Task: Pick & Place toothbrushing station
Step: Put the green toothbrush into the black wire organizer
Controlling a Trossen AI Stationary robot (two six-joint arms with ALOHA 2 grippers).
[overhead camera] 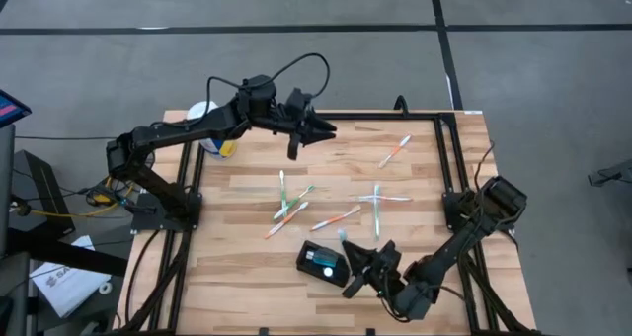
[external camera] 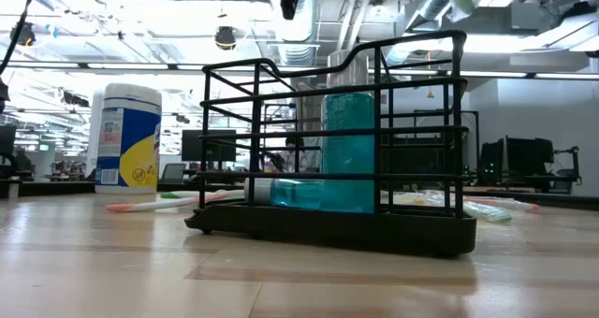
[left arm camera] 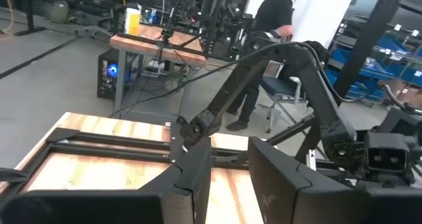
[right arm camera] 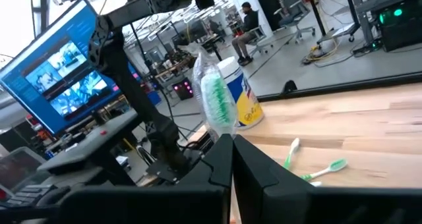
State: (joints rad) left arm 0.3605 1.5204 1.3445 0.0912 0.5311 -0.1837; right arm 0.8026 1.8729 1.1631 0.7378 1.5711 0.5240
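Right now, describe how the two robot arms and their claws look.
Both arms are dark, jointed and slender. The left arm carries a looping black cable above its wrist. The right arm has a boxy black base. Each claw, left claw and right claw, has two flat, dark fingers.

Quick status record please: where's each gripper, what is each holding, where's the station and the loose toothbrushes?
left gripper: raised over the table's far edge, fingers apart, nothing held
right gripper: shut on a wrapped green toothbrush, beside the station
toothbrushing station: near edge of table, holds a blue item
loose toothbrushes: scattered mid-table
canister: far left corner
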